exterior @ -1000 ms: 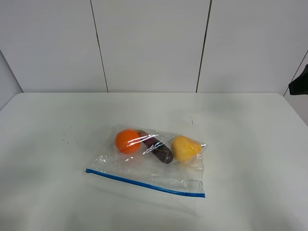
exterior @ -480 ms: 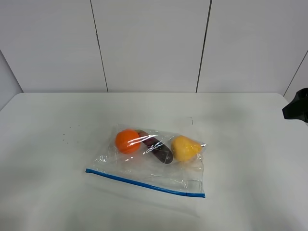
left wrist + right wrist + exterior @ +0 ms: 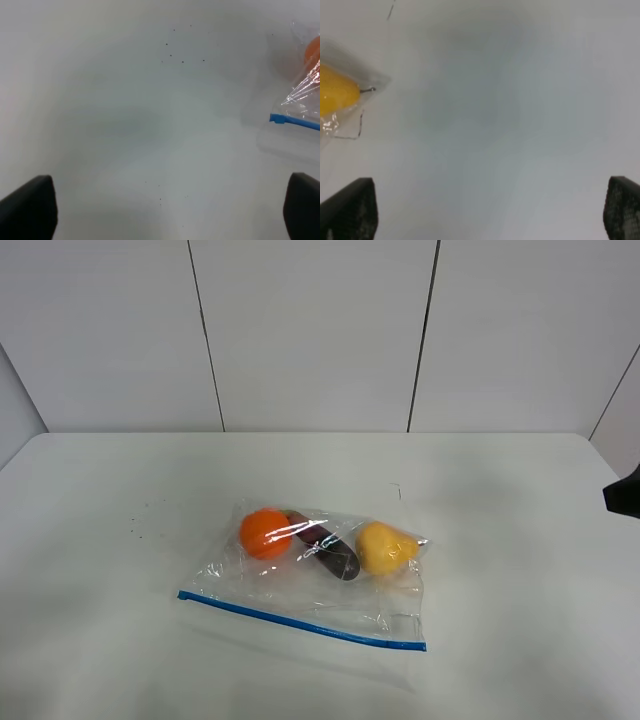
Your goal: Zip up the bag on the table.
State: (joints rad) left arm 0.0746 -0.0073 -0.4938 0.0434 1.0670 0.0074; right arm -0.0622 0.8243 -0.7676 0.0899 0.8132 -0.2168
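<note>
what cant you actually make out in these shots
- Left arm: absent from the exterior high view; its wrist view shows only fingertips at the frame's corners.
- Right arm: a dark sliver cut by the exterior view's edge.
- Bag: whether the blue zipper strip is sealed is too fine to tell; each wrist view catches only a corner.
- Dark purple item: blurred by crinkled plastic glare, identity unclear.

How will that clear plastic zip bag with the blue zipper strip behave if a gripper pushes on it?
The clear crinkly plastic zip bag would likely buckle rather than slide as one piece, since its film is wrinkled and limp. The round orange item and yellow item inside may roll and shift the load. The glossy film probably feels slippery.
</note>
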